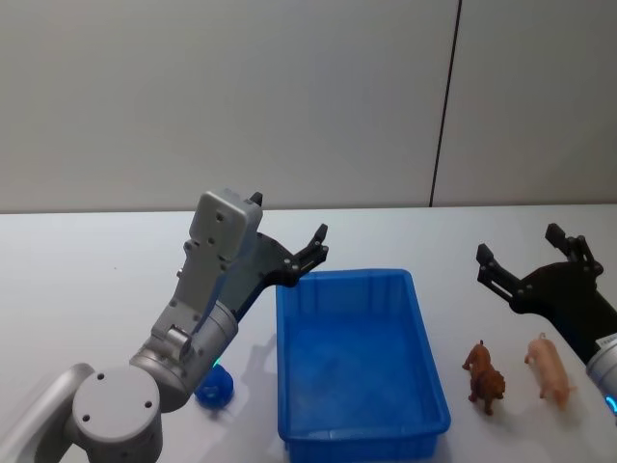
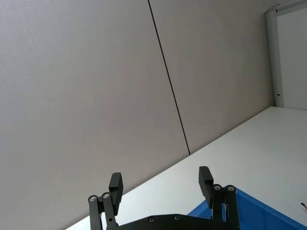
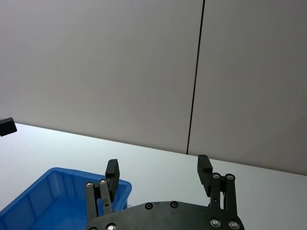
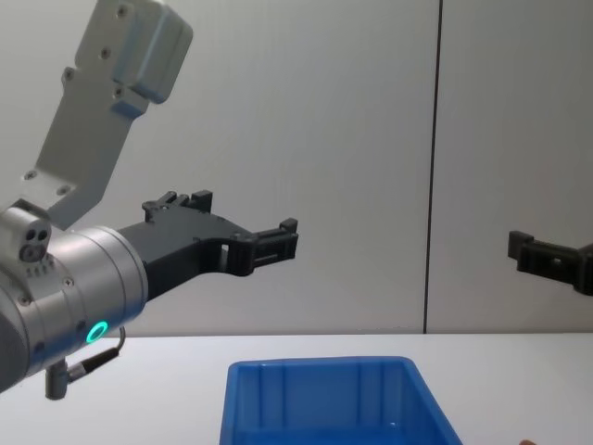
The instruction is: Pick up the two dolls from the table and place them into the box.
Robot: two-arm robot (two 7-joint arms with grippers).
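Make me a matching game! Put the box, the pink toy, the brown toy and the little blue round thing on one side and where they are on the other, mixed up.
1 box
2 pink doll
3 brown doll
4 blue round thing

A just right of the box
B farthest right on the table
C in the middle, between the other things
D left of the box

Pairs: 1-C, 2-B, 3-A, 4-D.

The left gripper and right gripper hang open above.
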